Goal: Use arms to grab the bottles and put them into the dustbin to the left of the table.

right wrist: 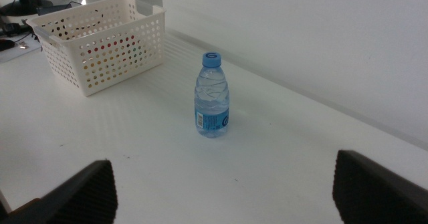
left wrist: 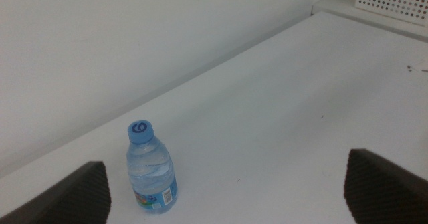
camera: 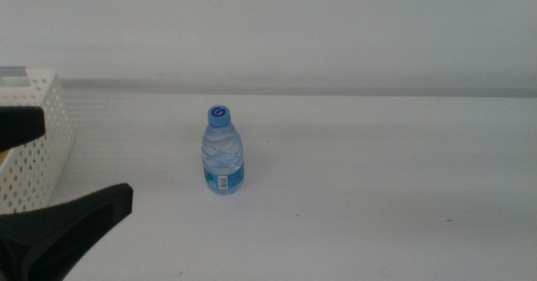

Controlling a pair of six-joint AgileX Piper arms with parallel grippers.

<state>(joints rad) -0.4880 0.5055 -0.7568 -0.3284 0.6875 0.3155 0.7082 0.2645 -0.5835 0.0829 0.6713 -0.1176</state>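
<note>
White wall and white table (camera: 377,197) run together in the middle view, with only a grey seam across the upper third; the small clear water bottle (camera: 223,151) stands upright a little left of centre, blue cap on, touching nothing. At the far left edge sits the dustbin (camera: 38,143), its perforated white wall partly cut off by the frame; through the holes in the right wrist view some red and orange shows, so the other bottles are probably inside already, though I cannot make them out. The left gripper (camera: 33,176) fills the lower left corner as two dark wedges, spread wide and holding nothing, near the bin and well apart from the bottle; its own wrist view shows the jaws at the two lower corners with the bottle just beside one of them. The right gripper (right wrist: 224,187) is likewise wide and empty; it does not appear in the middle view.

The bottle is light, tall and narrow-based; a fingertip arriving off-centre or too high could nudge it over and send it rolling; a squeeze on the thin plastic might let it slip; a release short of the bin's rim would drop it on the table.
</note>
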